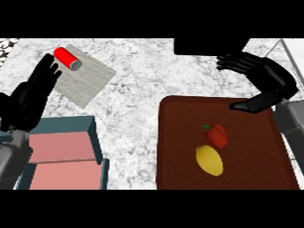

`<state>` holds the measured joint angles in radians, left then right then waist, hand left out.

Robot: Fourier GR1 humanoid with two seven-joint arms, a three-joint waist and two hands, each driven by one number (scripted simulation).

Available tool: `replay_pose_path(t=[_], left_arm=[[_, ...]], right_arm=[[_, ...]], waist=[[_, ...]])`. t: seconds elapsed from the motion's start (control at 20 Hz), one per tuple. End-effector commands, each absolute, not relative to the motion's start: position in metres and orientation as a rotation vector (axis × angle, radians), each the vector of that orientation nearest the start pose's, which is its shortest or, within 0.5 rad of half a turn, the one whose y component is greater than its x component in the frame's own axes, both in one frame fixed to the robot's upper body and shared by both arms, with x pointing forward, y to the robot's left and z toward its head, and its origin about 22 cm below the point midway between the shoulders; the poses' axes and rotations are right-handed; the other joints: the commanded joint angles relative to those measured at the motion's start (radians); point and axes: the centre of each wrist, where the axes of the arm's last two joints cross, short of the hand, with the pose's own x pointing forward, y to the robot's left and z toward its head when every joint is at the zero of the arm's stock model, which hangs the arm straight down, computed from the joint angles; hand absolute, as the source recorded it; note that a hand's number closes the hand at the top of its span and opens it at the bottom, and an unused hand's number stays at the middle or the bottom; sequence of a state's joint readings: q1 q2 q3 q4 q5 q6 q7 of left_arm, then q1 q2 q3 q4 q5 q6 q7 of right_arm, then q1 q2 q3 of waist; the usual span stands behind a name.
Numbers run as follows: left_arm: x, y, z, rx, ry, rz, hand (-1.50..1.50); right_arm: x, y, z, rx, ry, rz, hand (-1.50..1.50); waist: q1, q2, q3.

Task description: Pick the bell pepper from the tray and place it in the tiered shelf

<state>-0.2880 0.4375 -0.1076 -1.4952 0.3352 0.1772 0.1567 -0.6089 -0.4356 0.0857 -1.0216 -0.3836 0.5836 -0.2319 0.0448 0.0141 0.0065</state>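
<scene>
A red bell pepper (216, 135) with a small green stem lies near the middle of a dark brown, finely textured tray (180, 147), touching a smooth yellow lemon (209, 160) at its 7 o'clock. The tray's near edge is cut off at the bottom. At the pepper's 1 o'clock, well apart, the right hand (263, 75) hangs over the tray's far rim, fingers spread and loosely bent, clasping nothing. Partly hidden behind its fingers is a black block (207, 46). On the left, the teal tiered shelf (68, 153) shows pink levels, partly hidden by the grey forearm. The left hand (39, 87) rests open, fingers straight, beside a red can (67, 58) lying on a pale wood-grain board (83, 81) on the marbled counter (141, 84).
</scene>
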Motion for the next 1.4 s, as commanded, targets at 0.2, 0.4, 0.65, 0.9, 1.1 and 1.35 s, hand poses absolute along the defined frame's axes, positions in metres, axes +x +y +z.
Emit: replay_pose_path(t=[0.2,0.4,0.65,0.9,1.1,1.35], left_arm=[[0.307,0.278,0.078,0.092,-1.528,-0.077,0.00],[0.305,0.270,0.069,0.087,-1.524,-0.047,0.00],[0.304,0.282,0.070,0.103,-1.515,-0.044,0.00],[0.297,0.280,0.066,0.081,-1.516,-0.046,0.00],[0.293,0.282,0.076,0.082,-1.527,-0.060,0.00],[0.300,0.272,0.064,0.100,-1.527,-0.058,0.00]], right_arm=[[0.397,-0.307,0.159,0.556,-1.532,1.076,-1.50],[0.387,-0.283,0.195,0.310,-1.413,1.433,-1.50],[0.358,-0.232,0.234,-0.133,-1.478,1.795,-1.50],[0.332,-0.194,0.173,-0.219,-1.433,1.840,-1.50],[0.310,-0.184,0.157,-0.254,-1.384,1.833,-1.50],[0.303,-0.177,0.140,-0.431,-1.275,1.941,-1.50]], waist=[[-0.037,-0.014,-0.008],[-0.046,-0.018,-0.008],[-0.053,-0.023,-0.007],[-0.050,-0.018,-0.007],[-0.048,-0.018,-0.007],[-0.048,-0.016,-0.007]])
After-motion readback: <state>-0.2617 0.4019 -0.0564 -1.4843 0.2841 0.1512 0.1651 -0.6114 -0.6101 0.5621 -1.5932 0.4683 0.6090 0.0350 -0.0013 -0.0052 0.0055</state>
